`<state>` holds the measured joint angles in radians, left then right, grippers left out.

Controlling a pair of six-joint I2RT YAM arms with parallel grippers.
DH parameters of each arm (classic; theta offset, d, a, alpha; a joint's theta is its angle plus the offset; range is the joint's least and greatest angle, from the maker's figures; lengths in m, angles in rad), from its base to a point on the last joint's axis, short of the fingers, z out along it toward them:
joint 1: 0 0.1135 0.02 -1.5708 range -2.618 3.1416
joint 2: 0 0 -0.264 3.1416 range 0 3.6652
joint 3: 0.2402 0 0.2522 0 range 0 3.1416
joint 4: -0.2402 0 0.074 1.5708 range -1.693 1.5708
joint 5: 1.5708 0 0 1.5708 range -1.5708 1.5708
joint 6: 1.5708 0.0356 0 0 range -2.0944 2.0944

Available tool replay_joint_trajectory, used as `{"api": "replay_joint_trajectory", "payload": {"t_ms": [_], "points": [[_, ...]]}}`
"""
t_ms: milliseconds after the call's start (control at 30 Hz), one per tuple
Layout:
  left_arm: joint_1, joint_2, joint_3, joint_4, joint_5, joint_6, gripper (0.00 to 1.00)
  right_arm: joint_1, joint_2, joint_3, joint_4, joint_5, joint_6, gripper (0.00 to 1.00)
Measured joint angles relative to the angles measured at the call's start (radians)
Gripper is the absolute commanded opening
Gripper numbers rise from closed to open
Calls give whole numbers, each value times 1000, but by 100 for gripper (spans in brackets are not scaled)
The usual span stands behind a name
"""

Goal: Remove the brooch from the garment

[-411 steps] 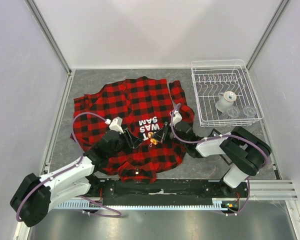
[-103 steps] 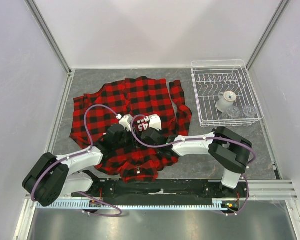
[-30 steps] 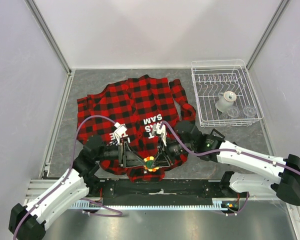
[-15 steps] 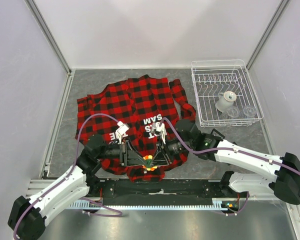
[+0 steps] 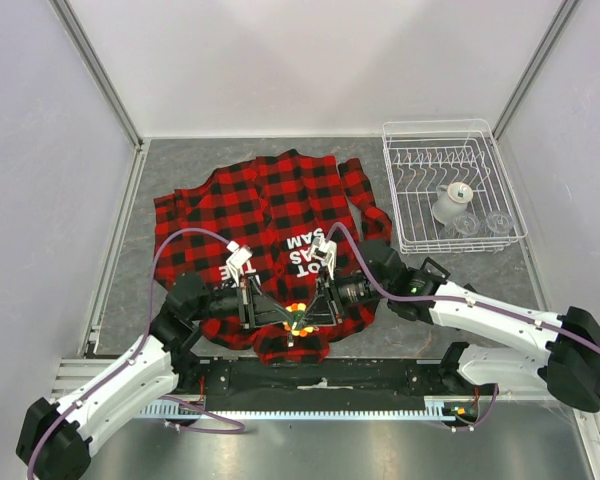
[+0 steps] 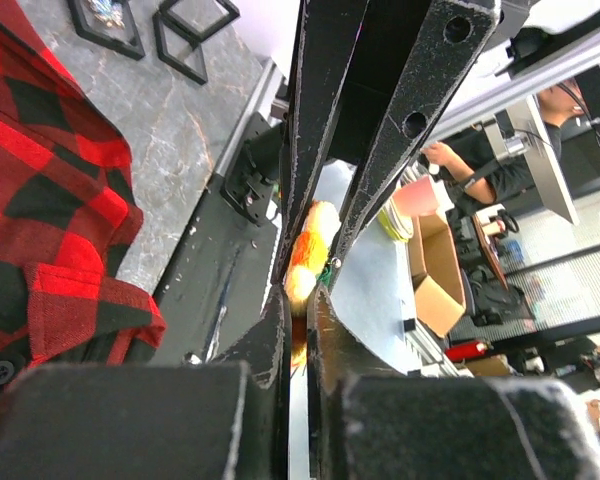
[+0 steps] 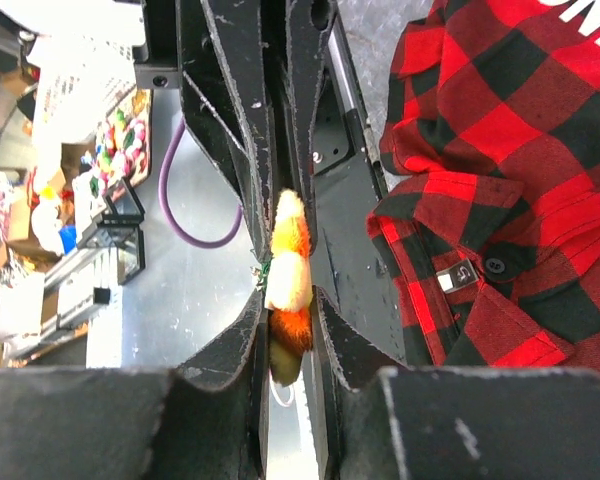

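Fingers on both our arms, left fingers (image 6: 268,350) and right fingers (image 7: 336,332), are clamped on the brooch (image 5: 298,324) from opposite sides, over the near edge of the garment (image 5: 270,195).

White block lettering (image 5: 310,243) is printed on the garment (image 5: 270,195), seen upside down. "SAM" is read; the remaining letters are partly covered.
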<state>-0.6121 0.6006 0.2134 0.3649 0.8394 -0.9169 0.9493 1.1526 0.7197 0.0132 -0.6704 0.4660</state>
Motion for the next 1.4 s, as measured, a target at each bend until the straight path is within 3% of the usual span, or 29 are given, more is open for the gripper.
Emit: {"api": "replay_joint_trajectory", "payload": {"t_ms": [200, 567, 633, 700, 800, 867, 900, 1000, 1067, 1200, 1400], "points": [[-1, -56, -16, 3, -71, -9, 2, -1, -40, -73, 132, 50, 103, 25], [-2, -85, -24, 7, -129, -31, 2, -5, -52, -109, 220, 98, 180, 27], [-2, -87, -26, 8, -132, -34, 2, -5, -55, -114, 227, 104, 191, 23], [-2, -87, -29, 8, -134, -36, 2, -8, -55, -120, 237, 104, 202, 2], [-1, -89, -32, 10, -137, -37, 3, -13, -55, -127, 248, 101, 221, 0], [-1, -94, -33, 11, -138, -40, 16, -13, -55, -130, 255, 99, 227, 0], [-1, -100, -33, 8, -141, -41, 31, -14, -55, -132, 258, 98, 226, 0], [-1, -134, -32, -32, -158, -49, 52, -18, -58, -132, 261, 97, 203, 0], [-1, -174, -31, -84, -162, -54, 58, -37, -66, -133, 251, 103, 177, 0], [-2, -277, -9, -216, -188, -55, 83, -62, -71, -133, 235, 111, 137, 0], [-2, -294, -4, -281, -182, -64, 88, -72, -61, -131, 233, 110, 117, 0]]}}
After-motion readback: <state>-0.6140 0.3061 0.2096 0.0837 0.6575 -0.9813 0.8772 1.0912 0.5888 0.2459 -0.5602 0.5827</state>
